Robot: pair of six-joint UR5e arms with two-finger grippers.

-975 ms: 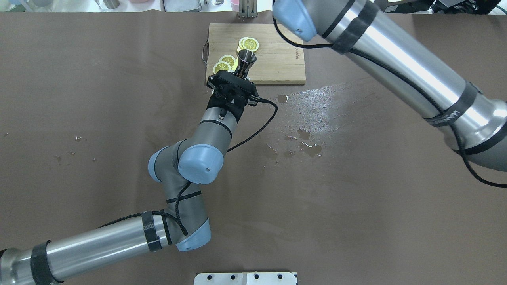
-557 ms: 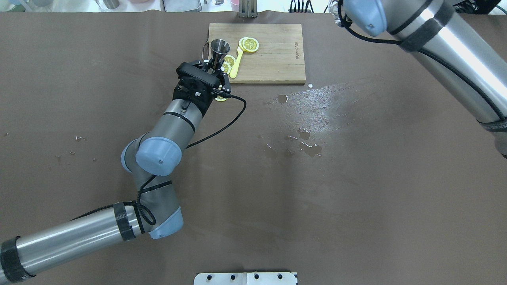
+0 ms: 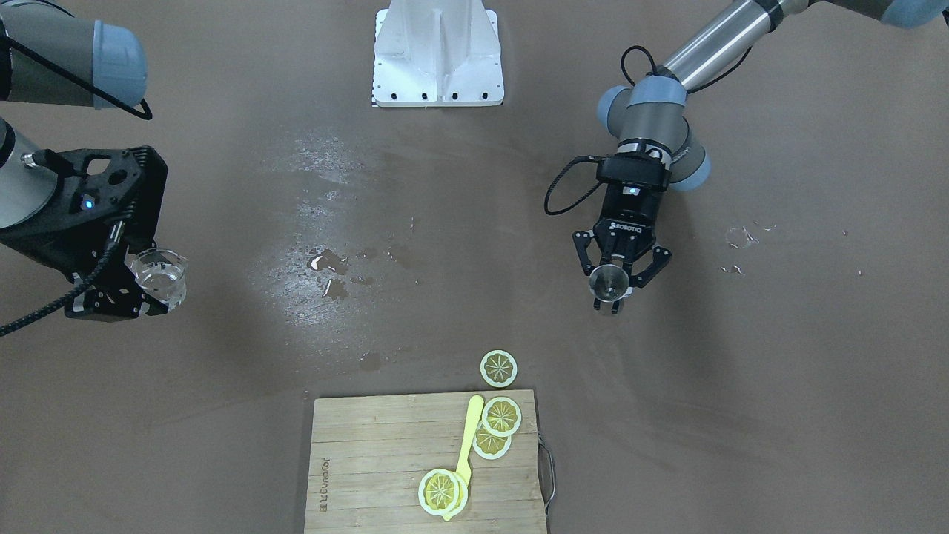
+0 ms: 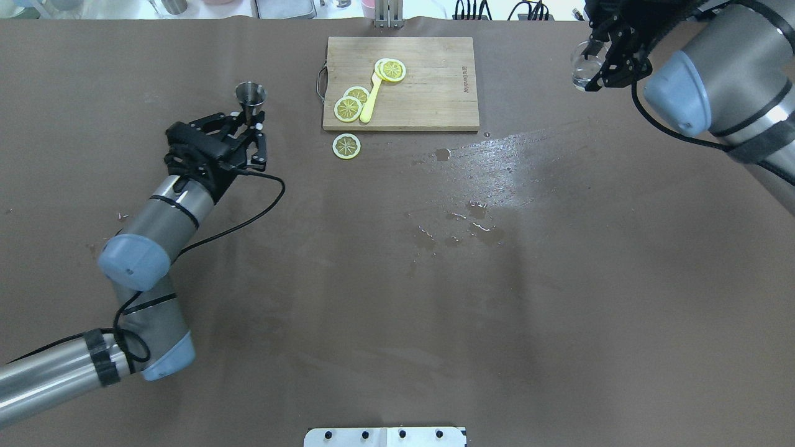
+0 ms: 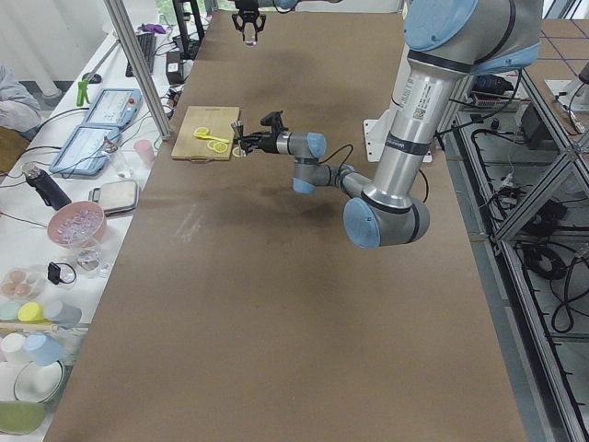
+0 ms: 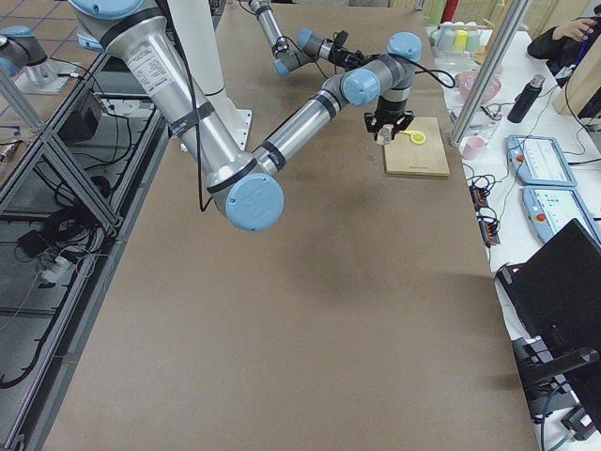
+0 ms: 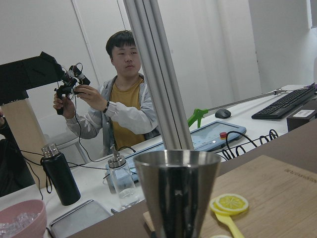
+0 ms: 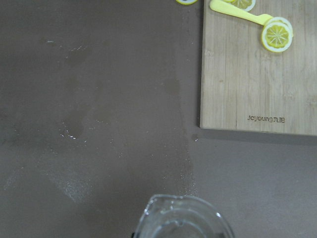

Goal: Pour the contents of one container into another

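A steel jigger (image 4: 251,94) is held upright in the air left of the cutting board, with my left gripper (image 4: 247,119) shut on its lower part. The front view shows the same gripper (image 3: 609,297) under the jigger's round rim (image 3: 608,280). In the left wrist view the jigger (image 7: 177,193) fills the bottom centre. A small clear glass beaker (image 4: 584,68) with some liquid is held in my shut right gripper (image 4: 591,67) above the table's far right. It shows again in the front view (image 3: 158,278) and at the bottom of the right wrist view (image 8: 181,218).
A wooden cutting board (image 4: 428,93) with lemon slices (image 4: 348,108) and a yellow utensil (image 4: 371,99) lies at the far middle. One lemon slice (image 4: 346,146) lies on the table beside it. Wet puddles (image 4: 478,226) mark the centre. A white mount plate (image 4: 385,436) sits at the near edge.
My left arm carried the jigger leftwards off the cutting board. My right arm swung out to the far right, and the beaker it holds came into view.
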